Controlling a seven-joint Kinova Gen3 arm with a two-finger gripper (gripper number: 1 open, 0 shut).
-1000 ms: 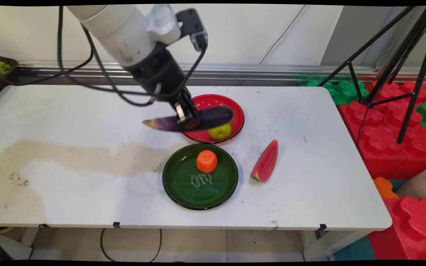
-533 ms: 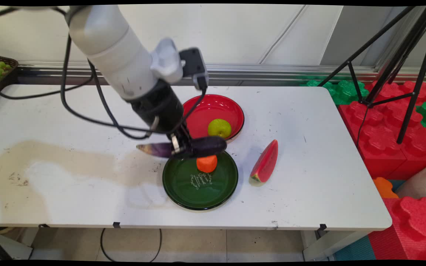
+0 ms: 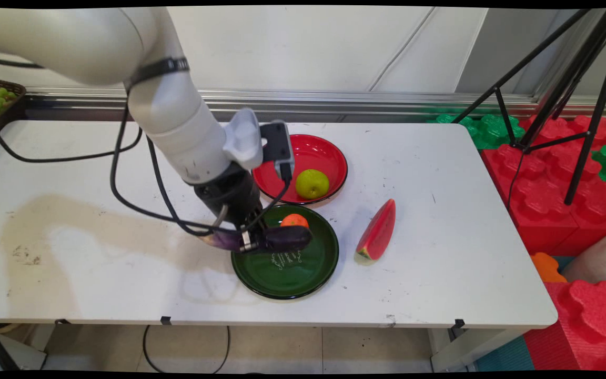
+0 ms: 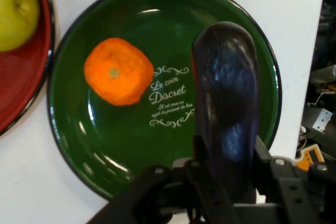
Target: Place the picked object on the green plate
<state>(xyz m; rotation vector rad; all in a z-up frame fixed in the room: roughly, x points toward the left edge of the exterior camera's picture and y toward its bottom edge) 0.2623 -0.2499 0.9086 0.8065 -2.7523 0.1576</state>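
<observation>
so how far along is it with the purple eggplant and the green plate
Done: the long purple eggplant is gripped and lifted by the black two-finger gripper. In hand: it hangs low over the round dark green plate, beside the orange tangerine lying there. Left: setting it down and opening the fingers; the gripper is not yet open.

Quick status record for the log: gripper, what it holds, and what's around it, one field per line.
gripper: shut on the eggplant
eggplant: purple, lying crosswise over the green plate's left part; contact with the plate unclear
green plate: holds the orange
orange: on the plate, beside the eggplant, apart from it
red plate: behind the green plate, holds a green apple
watermelon slice: on the table, right of the green plate
</observation>
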